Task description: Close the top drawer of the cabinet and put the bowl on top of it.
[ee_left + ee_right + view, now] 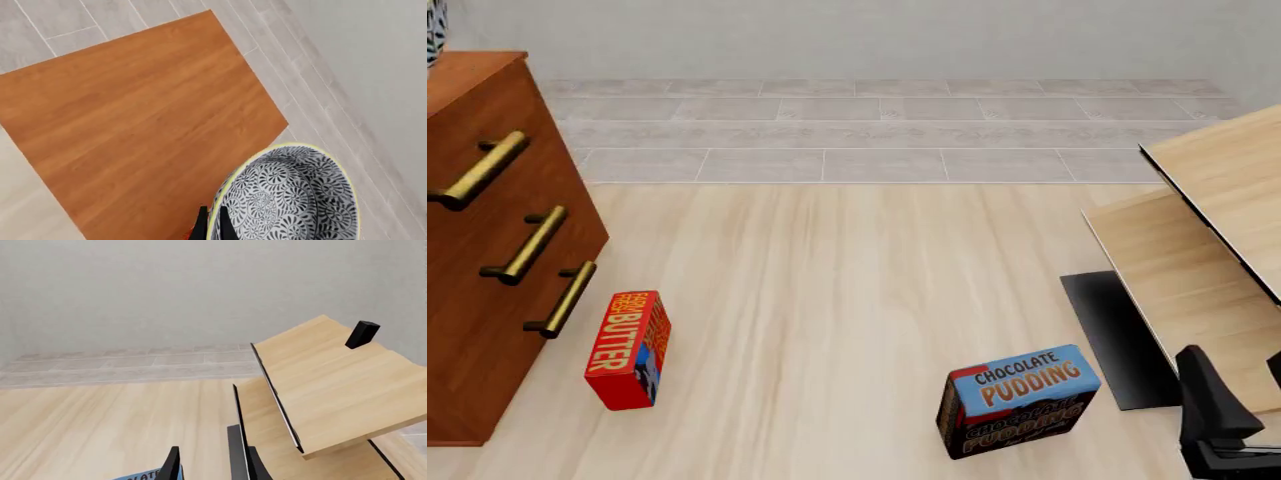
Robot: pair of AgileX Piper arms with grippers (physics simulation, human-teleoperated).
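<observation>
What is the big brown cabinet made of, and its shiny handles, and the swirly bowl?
The cabinet looks like reddish-brown wood with a smooth finish: grain streaks run across its top. Its bar handles look like brass-coloured metal, golden with a soft shine. The bowl seems glazed ceramic, judging by the crisp grey-and-white floral pattern and pale rim, though being a render, that's a guess.

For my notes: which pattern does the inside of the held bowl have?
Dense grey-and-white floral swirls inside the wide round bowl, with a pale yellowish rim; the left wrist view shows it best.
</observation>
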